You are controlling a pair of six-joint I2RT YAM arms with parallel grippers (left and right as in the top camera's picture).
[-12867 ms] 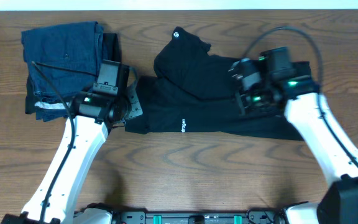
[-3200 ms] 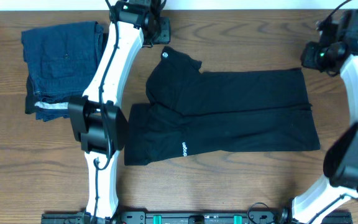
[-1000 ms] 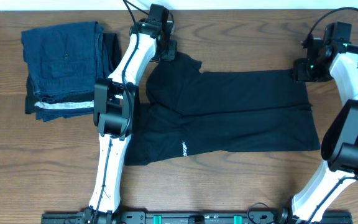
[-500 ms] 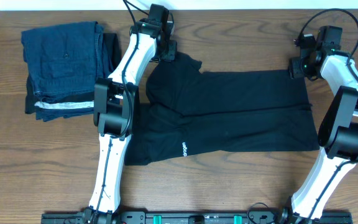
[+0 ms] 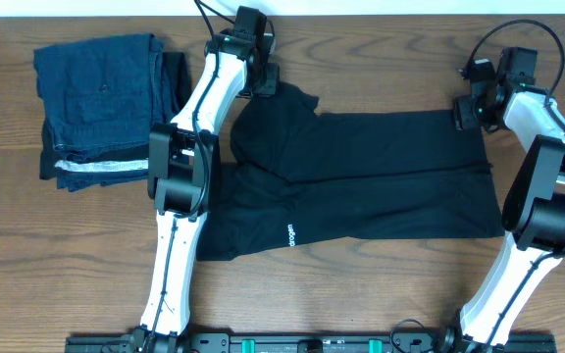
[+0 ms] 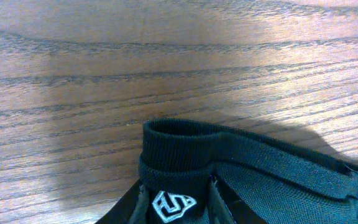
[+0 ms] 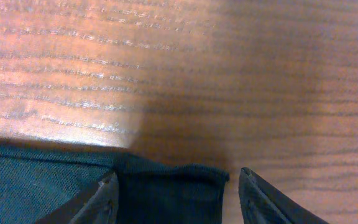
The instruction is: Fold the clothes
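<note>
The clothes [image 5: 361, 176], a black T-shirt, lie spread across the middle of the table. My left gripper [image 5: 260, 86] is at the shirt's far left corner, partly open around a folded black hem [image 6: 185, 143] with a small white logo [image 6: 173, 205] between its fingers. My right gripper [image 5: 467, 111] is at the shirt's far right corner. In the right wrist view its fingers [image 7: 104, 202] stand apart around the fabric corner [image 7: 166, 193], with bare wood showing beside the right finger. The gripper [image 7: 179, 175] is open.
A stack of folded dark blue garments [image 5: 101, 98] with a white-striped edge lies at the back left. The table's far edge [image 5: 381, 14] runs just behind both grippers. Both arms reach up along the shirt's left and right sides.
My right gripper has moved a long way right and back, down onto the shirt's far right corner, and its jaws have opened partway. The left gripper has moved to the shirt's far left corner, and the shirt has been spread out.
</note>
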